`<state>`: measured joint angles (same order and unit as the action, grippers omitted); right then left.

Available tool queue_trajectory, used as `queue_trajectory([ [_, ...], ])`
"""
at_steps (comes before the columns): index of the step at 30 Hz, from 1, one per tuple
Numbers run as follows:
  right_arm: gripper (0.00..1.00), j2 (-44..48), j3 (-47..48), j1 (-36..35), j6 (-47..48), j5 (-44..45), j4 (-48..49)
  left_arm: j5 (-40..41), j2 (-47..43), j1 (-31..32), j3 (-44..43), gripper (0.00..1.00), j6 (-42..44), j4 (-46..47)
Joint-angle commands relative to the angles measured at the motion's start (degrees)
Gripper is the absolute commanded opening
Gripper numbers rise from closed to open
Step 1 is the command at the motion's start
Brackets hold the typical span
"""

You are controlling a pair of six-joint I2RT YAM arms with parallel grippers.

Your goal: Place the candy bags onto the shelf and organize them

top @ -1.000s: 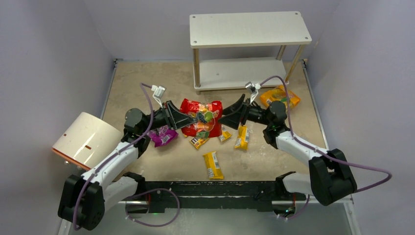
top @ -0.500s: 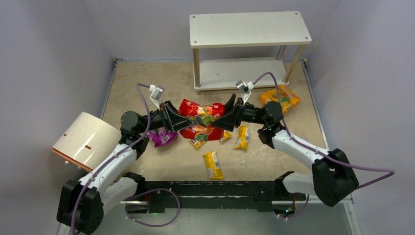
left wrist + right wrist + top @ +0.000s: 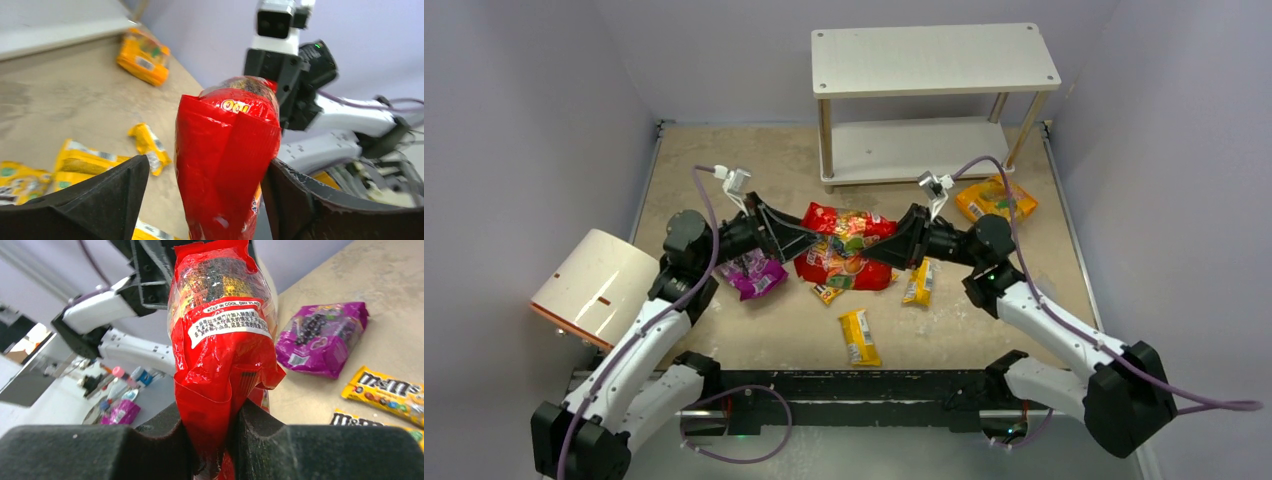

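The right gripper (image 3: 212, 435) pinches one end of the red bag (image 3: 844, 245), which lies crosswise over the desk (image 3: 724, 170). The left gripper (image 3: 205, 192) gapes wide around the other end. The shelf (image 3: 934, 60) stands behind, nearer the right gripper.

Bare tabletop (image 3: 874, 198) lies between the red pouch (image 3: 844, 245) and the shelf (image 3: 934, 60), with the orange pouch (image 3: 994, 198) crowding its right front.
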<state>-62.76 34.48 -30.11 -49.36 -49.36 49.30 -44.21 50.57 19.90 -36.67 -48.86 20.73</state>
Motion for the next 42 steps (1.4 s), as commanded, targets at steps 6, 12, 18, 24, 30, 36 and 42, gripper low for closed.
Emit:
queue_trajectory([
  [6, 0.02, 6.1, 1.9, 0.0, 2.3, 18.8, -22.6, 39.0, -9.1, -0.4, -5.6, 0.90, 11.0, -31.7],
  [12, 0.00, 2.2, 1.8, 7.9, -3.9, 27.8, -29.0, 47.4, -9.7, -0.3, -4.7, 0.94, 10.2, -38.2],
  [18, 0.00, -3.2, 8.4, 9.0, -3.9, 45.5, -30.5, 47.1, -7.2, -0.3, -4.1, 0.95, 10.2, -38.5],
  [24, 0.00, -12.8, 14.0, 9.1, -10.3, 52.7, -18.0, 47.6, -7.1, -0.3, -2.1, 0.95, 9.3, -38.5],
  [30, 0.00, -23.3, 18.2, 9.1, -15.8, 59.2, -4.7, 48.9, -7.6, -0.3, -0.6, 0.95, 7.6, -38.7],
  [36, 0.00, -40.6, 24.5, 8.8, -25.8, 61.2, 10.4, 49.1, -7.0, -0.3, -0.4, 0.95, 7.9, -39.3],
  [42, 0.00, -54.7, 38.7, 6.3, -27.9, 58.8, 7.2, 51.9, -6.1, -0.2, -0.5, 0.95, 6.9, -42.2],
])
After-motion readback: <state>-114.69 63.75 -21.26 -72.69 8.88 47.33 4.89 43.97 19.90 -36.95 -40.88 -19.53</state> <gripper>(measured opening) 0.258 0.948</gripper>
